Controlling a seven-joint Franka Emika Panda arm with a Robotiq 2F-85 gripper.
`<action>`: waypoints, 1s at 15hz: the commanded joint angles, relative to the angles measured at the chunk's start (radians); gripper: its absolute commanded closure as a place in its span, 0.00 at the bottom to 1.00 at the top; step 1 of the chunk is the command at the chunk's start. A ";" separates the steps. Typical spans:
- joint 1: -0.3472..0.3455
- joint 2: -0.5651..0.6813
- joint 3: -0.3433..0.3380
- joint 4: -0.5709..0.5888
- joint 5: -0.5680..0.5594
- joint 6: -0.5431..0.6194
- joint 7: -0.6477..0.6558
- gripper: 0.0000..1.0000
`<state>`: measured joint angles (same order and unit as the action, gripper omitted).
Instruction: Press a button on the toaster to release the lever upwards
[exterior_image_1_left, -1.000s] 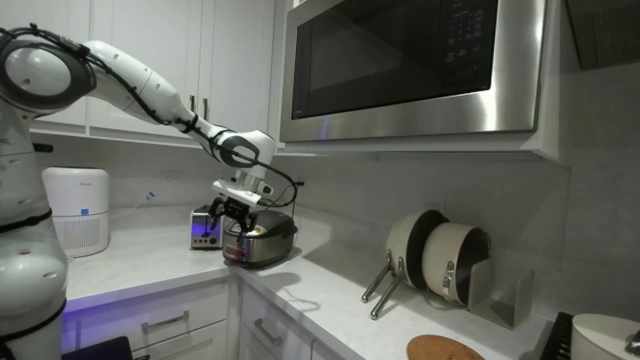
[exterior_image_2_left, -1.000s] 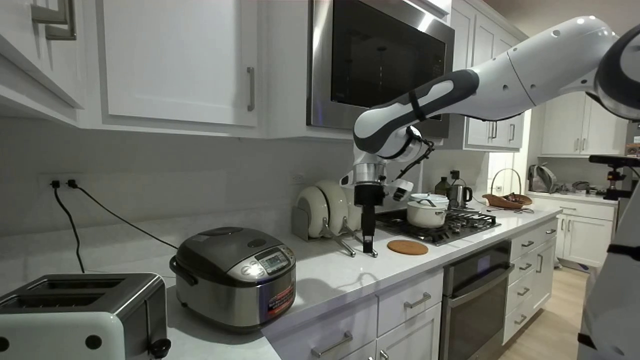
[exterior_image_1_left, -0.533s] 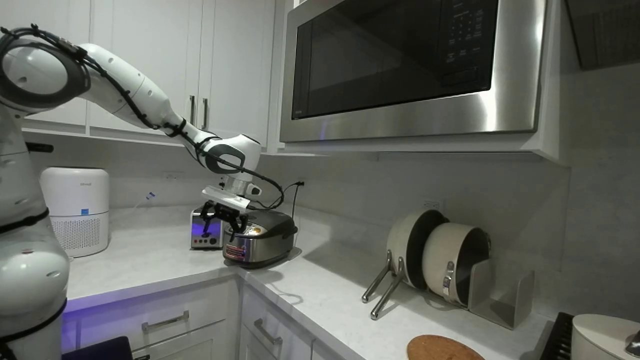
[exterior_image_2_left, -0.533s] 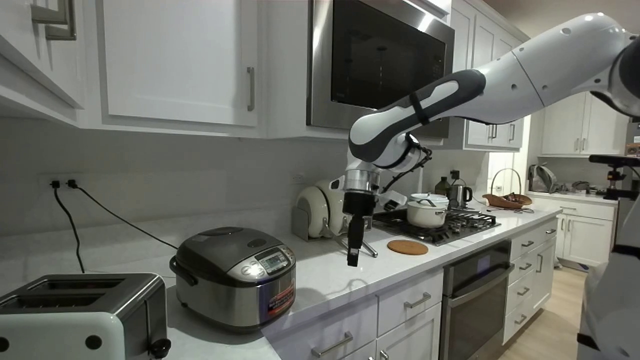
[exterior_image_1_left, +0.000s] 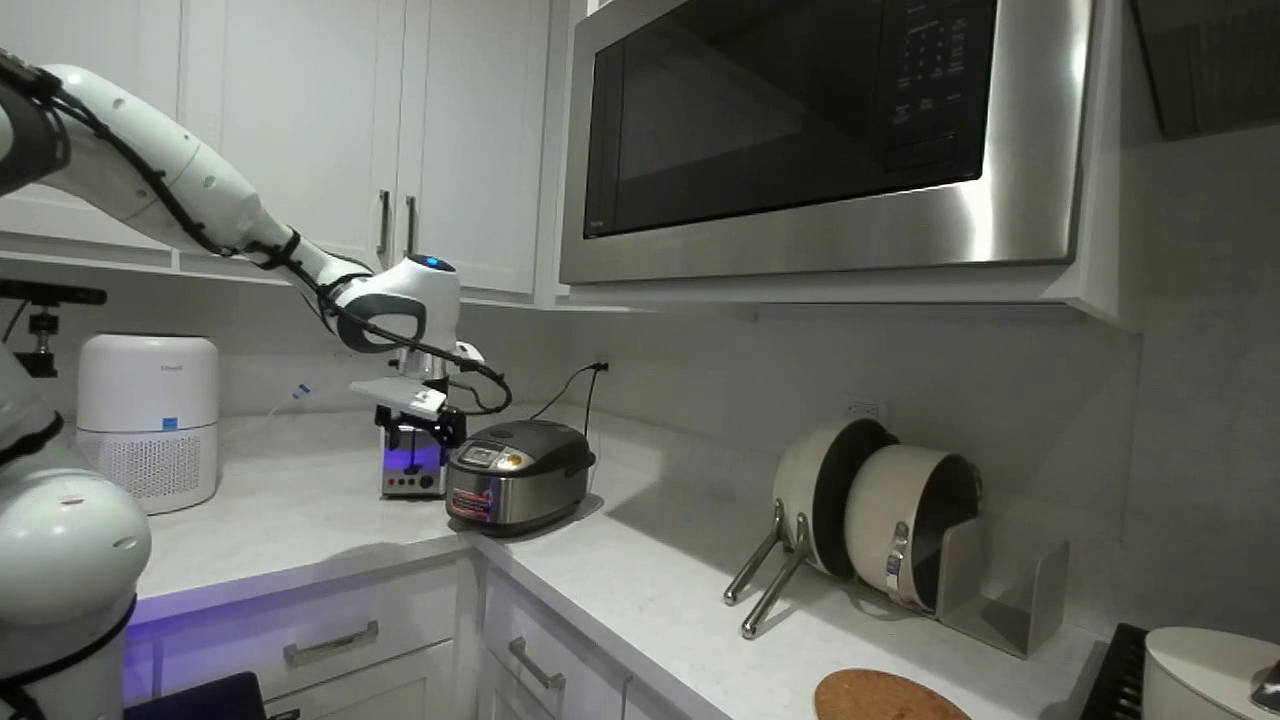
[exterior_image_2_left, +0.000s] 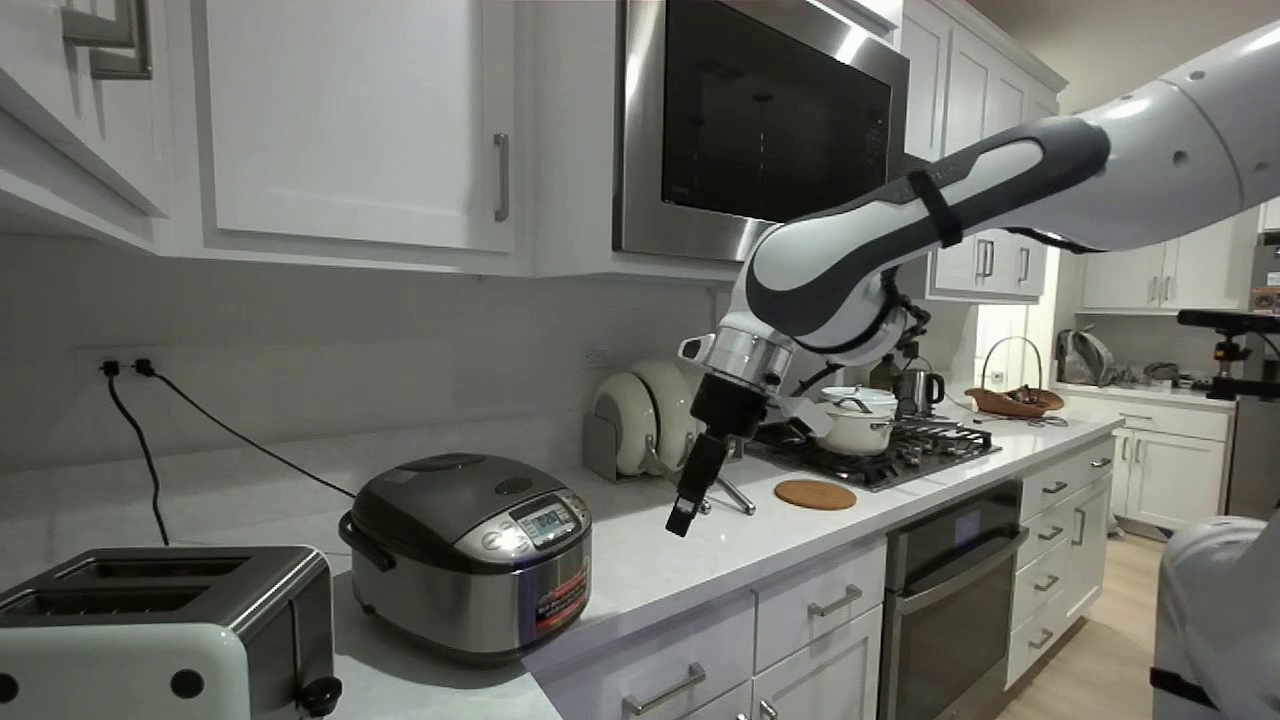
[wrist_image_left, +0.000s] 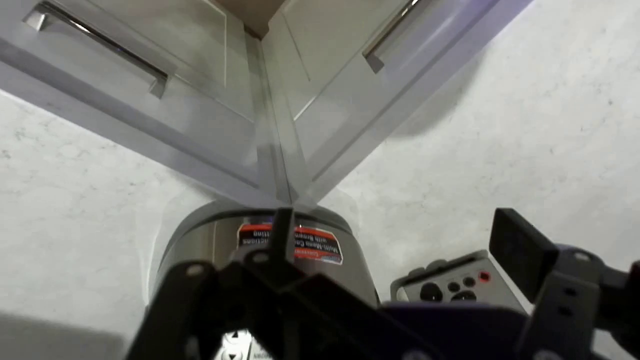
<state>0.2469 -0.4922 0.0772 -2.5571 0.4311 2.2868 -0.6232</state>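
Wrist view: the gripper (wrist_image_left: 397, 222) stands spread wide, holding nothing. This reads as the approach, the press not yet made; next it should probably bring one tip to a button (wrist_image_left: 469, 281) and push. The toaster (wrist_image_left: 444, 284) sits beyond the tips, well apart, beside the cooker (wrist_image_left: 320, 243).

glare: microwave (exterior_image_1_left: 800, 130), both exterior views | violet cast: toaster (exterior_image_1_left: 428, 460) front | soft shadows: countertop (exterior_image_1_left: 650, 570) | wrist view: gripper (wrist_image_left: 395, 235) dark, blurred
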 joint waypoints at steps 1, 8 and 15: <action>0.074 -0.135 -0.007 -0.130 0.081 0.190 0.070 0.00; 0.263 -0.209 -0.084 -0.229 0.074 0.409 0.049 0.00; 0.284 -0.186 -0.121 -0.210 0.014 0.379 0.069 0.00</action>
<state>0.5071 -0.6763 -0.0188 -2.7657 0.4780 2.6611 -0.5785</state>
